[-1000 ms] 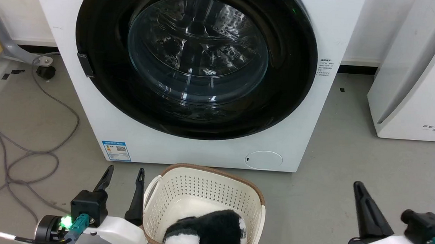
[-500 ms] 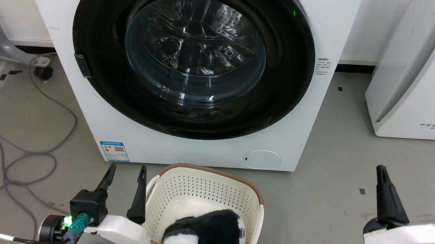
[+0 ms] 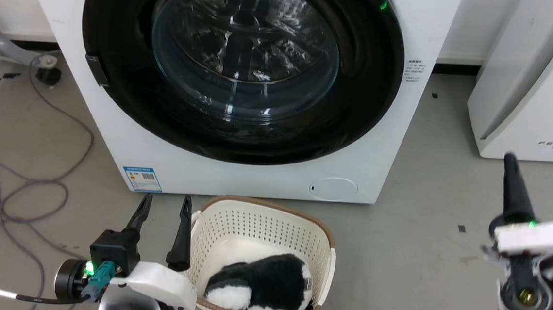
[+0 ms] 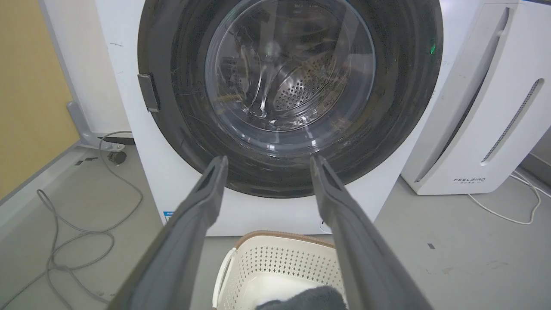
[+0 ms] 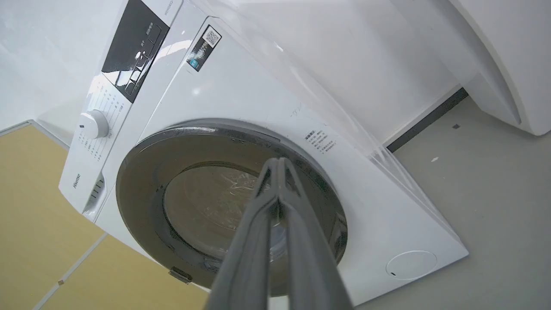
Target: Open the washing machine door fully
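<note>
The washing machine [image 3: 235, 181] body is white, with a blue label [image 3: 142, 178] at its lower corner. The washing machine door [image 3: 362, 107] is glossy black around clear glass. The basket [image 3: 261, 232] before the washing machine is cream, hole-patterned and brown-rimmed; its plush toy [image 3: 263, 280] is black and white.

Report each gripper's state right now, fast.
Left gripper: open, holding nothing, beside the basket.
Right gripper: shut, holding nothing, clear of the washing machine door.
</note>
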Available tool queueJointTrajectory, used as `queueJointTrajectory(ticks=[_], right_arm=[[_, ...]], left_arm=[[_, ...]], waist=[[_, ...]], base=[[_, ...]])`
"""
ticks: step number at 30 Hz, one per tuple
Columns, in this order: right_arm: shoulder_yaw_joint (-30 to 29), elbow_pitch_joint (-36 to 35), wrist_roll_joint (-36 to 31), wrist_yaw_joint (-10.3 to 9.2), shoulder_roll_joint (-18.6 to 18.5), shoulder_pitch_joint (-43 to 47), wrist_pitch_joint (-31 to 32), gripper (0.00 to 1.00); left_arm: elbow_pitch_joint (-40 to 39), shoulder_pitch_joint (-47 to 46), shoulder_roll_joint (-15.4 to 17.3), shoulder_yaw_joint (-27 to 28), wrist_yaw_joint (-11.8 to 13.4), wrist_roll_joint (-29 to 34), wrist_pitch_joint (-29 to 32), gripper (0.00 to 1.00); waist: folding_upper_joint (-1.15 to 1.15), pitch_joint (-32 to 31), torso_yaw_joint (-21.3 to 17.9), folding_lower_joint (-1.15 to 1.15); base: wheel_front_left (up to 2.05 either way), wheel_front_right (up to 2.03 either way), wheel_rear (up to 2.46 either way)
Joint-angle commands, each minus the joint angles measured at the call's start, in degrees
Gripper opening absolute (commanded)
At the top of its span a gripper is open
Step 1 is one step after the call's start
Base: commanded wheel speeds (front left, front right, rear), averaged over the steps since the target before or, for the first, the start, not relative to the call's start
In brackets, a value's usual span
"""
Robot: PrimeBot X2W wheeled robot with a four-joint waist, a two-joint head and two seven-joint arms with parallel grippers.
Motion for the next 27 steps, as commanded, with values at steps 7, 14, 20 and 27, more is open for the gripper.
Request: queueJointTrajectory(ticks=[7, 14, 20, 27], right_arm=[[1.20, 6.99, 11.41, 0.03, -4.02, -11.84, 1.97, 0.00], [4.46, 14.37, 18.79, 0.03, -8.91, -22.87, 3.07, 0.00], [10.16, 21.15, 23.65, 0.03, -12.92, -33.63, 6.35, 0.00], [19.45, 30.87, 26.79, 0.03, -15.36, -47.59, 13.12, 0.00]], left_arm=[[0.17, -3.04, 0.05, -0.67, -0.32, -1.15, -1.29, 1.00], [-0.32, -5.11, 0.05, -1.33, -0.43, -1.75, -2.13, 1.00], [-1.19, -6.81, 0.05, -1.89, -0.35, -2.28, -2.85, 1.00], [-2.30, -8.67, 0.05, -2.63, -0.32, -2.39, -3.69, 1.00]], waist=[[0.00, 3.03, 0.37, -0.01], [0.00, 5.62, 1.22, -0.01], [0.00, 8.06, 2.02, -0.01], [0.00, 11.20, 2.46, -0.01]], base=[[0.00, 0.00, 0.00], [0.00, 0.00, 0.00], [0.00, 0.00, 0.00], [0.00, 0.00, 0.00]])
